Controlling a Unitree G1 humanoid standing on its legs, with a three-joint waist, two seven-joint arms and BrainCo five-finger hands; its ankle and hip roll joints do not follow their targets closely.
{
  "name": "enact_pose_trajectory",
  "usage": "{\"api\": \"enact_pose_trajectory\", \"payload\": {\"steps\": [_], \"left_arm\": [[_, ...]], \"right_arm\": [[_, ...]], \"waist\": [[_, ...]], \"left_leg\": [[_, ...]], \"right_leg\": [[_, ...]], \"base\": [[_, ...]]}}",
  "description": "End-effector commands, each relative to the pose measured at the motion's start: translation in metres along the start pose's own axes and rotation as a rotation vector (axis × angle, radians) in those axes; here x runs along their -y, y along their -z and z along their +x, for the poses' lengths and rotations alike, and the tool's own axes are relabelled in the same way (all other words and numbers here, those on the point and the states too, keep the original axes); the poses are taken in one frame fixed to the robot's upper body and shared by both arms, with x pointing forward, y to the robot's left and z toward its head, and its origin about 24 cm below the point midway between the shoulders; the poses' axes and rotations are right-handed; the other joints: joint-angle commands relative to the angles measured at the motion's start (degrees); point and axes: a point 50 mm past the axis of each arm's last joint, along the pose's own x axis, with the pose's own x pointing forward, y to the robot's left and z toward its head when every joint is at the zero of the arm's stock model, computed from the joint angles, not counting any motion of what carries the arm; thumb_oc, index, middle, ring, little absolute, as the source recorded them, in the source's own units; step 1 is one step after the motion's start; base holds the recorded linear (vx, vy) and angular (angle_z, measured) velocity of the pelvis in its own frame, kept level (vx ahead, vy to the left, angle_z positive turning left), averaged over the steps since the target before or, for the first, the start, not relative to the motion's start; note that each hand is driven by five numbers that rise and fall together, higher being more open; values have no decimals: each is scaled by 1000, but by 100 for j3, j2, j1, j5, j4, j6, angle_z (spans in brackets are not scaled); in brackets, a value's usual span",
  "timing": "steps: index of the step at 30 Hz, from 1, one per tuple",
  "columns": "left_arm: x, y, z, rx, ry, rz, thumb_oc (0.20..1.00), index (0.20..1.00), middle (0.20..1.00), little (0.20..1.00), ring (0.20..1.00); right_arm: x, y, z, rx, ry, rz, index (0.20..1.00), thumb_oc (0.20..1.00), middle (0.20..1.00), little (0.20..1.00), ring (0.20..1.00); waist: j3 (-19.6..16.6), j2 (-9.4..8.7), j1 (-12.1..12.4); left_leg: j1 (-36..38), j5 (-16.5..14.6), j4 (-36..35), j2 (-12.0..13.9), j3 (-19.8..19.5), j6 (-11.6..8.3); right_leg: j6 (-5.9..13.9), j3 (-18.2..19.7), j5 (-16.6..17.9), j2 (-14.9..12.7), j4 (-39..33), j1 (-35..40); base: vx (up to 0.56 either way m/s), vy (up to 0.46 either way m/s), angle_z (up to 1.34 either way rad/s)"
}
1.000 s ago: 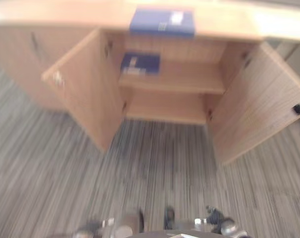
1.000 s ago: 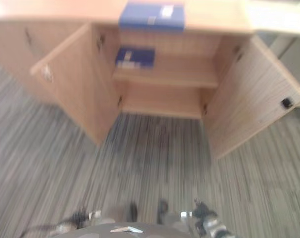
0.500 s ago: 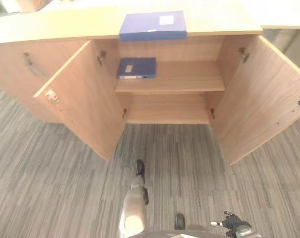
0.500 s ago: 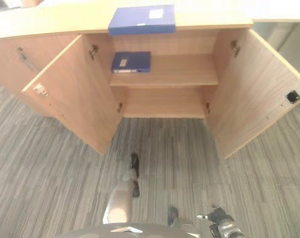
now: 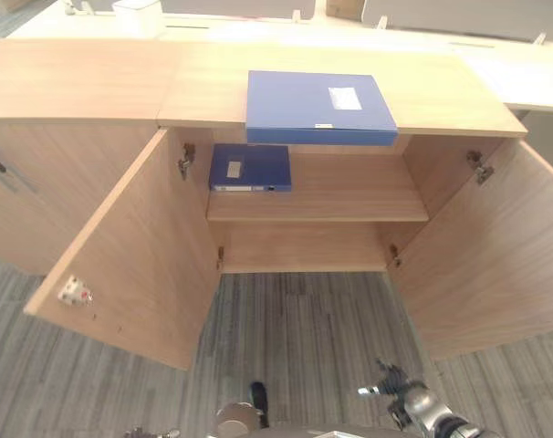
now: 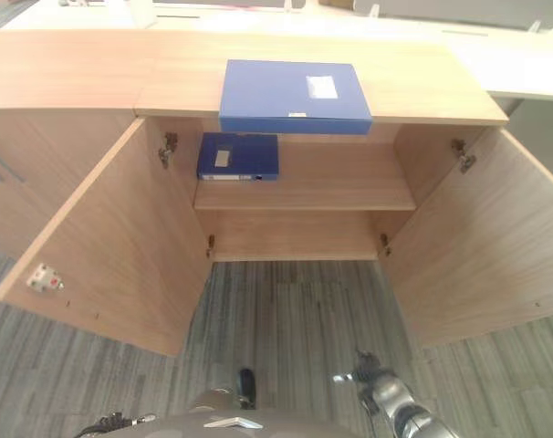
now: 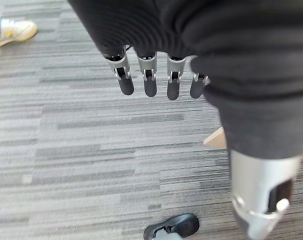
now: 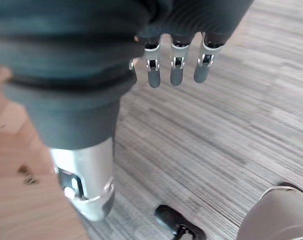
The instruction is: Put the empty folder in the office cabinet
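Observation:
A large blue folder (image 5: pixel 318 107) lies flat on top of the wooden cabinet (image 5: pixel 94 82), its front edge over the open compartment. A smaller blue folder (image 5: pixel 250 167) lies on the left of the upper shelf (image 5: pixel 349 187) inside. Both cabinet doors stand open. My right hand (image 5: pixel 406 400) hangs low over the carpet, well short of the cabinet; its fingers (image 8: pixel 174 65) are straight and hold nothing. My left hand (image 7: pixel 146 75) also hangs over the carpet with straight, empty fingers.
The left door (image 5: pixel 130 265) and the right door (image 5: pixel 495 255) swing out towards me on either side of the opening. The lower shelf (image 5: pixel 304 246) is bare. A white box (image 5: pixel 138 14) stands on the desk behind. A person's shoe (image 7: pixel 11 31) is on the carpet.
The whole picture has shifted: the camera has moved, and the cabinet now looks closer and lower in view. Both folders lie where they were. My hands still hang empty.

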Motion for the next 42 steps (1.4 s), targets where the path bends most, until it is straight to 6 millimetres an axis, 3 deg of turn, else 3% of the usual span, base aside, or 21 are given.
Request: {"api": "enact_pose_trajectory", "payload": {"steps": [1,2,4,5,6,7,9,10,13,19,22,28,33,37,42], "left_arm": [[-24,-11,-3,51,-80,23,1000,1000,1000,1000,1000],[-24,-11,-3,51,-80,23,1000,1000,1000,1000,1000],[-21,-21,-2,86,-72,34,1000,1000,1000,1000,1000],[-20,-25,-2,101,-71,43,1000,1000,1000,1000,1000],[-18,-31,-2,120,-67,49,1000,1000,1000,1000,1000],[-13,-41,-1,163,-59,56,1000,1000,1000,1000,1000],[-11,-44,-1,177,-58,45,1000,1000,1000,1000,1000],[-8,-49,-1,199,-52,29,1000,1000,1000,1000,1000],[-1,-42,0,198,-37,30,1000,1000,1000,1000,1000],[16,-38,2,189,-14,51,1000,1000,1000,1000,1000],[20,-44,2,207,-9,79,1000,1000,1000,1000,1000],[35,-48,2,239,4,149,1000,1000,1000,1000,1000],[37,-60,0,303,-40,262,1000,1000,1000,1000,1000],[18,-77,-7,409,-135,348,1000,1000,1000,1000,1000],[-16,-99,-32,585,-267,487,1000,1000,1000,1000,1000]], "right_arm": [[11,9,-6,-3,47,-91,1000,1000,1000,1000,1000],[11,9,-6,-3,47,-91,1000,1000,1000,1000,1000],[15,11,-8,-5,66,-99,1000,1000,1000,1000,1000],[17,10,-9,8,72,-102,1000,1000,1000,1000,1000],[18,9,-10,20,76,-105,1000,1000,1000,1000,1000],[19,12,-12,17,80,-107,1000,1000,1000,1000,1000],[20,15,-13,6,83,-114,1000,1000,1000,1000,1000],[23,18,-13,-10,85,-130,1000,1000,1000,1000,1000],[22,28,-15,-41,83,-119,1000,1000,1000,1000,1000],[30,28,-17,-36,115,-121,1000,1000,1000,1000,1000],[35,30,-19,-38,134,-117,1000,1000,1000,1000,1000],[34,39,-21,-68,152,-105,1000,1000,1000,1000,1000],[35,46,-23,-88,180,-76,1000,1000,1000,1000,1000],[38,47,-23,-99,201,-70,1000,1000,1000,1000,1000],[33,55,-24,-125,186,-43,1000,1000,1000,1000,1000]], "waist": [[300,161,-196],[300,161,-196],[338,243,-394],[361,243,-515],[381,222,-610],[374,158,-715],[370,157,-747],[357,94,-792],[215,68,-737],[135,325,-687],[148,370,-704],[80,444,-716],[28,449,-719],[-19,416,-634],[-92,262,-457]], "left_leg": [[-583,719,-54,605,-384,-636],[-583,719,-54,605,-384,-636],[-262,573,-130,703,-379,-743],[-75,512,-179,714,-386,-807],[61,452,-214,726,-406,-864],[216,363,-220,805,-410,-991],[300,334,-226,849,-452,-1054],[412,275,-194,916,-562,-1159],[605,288,-263,1067,-674,-1313],[545,735,-397,1538,-1001,-1553],[470,865,-415,1612,-929,-1574],[561,767,-383,1518,-1003,-1582],[634,602,-509,1365,-1046,-1543],[754,464,-658,1187,-958,-1466],[882,297,-692,1008,-936,-1358]], "right_leg": [[-303,-773,387,185,-1382,642],[-303,-773,387,185,-1382,642],[-302,-1209,89,62,-2061,411],[-258,-1243,153,3,-2460,270],[-176,-1212,284,-63,-2801,207],[-4,-1233,643,-268,-3308,102],[50,-1231,786,-341,-3466,76],[154,-1034,1019,-442,-3598,64],[178,-907,913,-285,-3799,315],[-150,-1028,433,312,-3771,580],[-231,-1181,302,388,-3774,673],[-274,-1325,228,456,-3949,941],[-168,-1399,314,294,-3985,1011],[-9,-1380,483,58,-3961,948],[130,-1396,607,-202,-3970,1033]], "base": [[227,78,-24],[233,14,1],[250,-70,14],[281,-127,15],[353,-244,15],[252,-199,27],[225,-228,41],[271,-331,52],[214,-304,49],[57,-217,3],[-17,-101,21],[35,-22,23],[-6,137,0],[-4,178,2],[10,82,-1]]}}
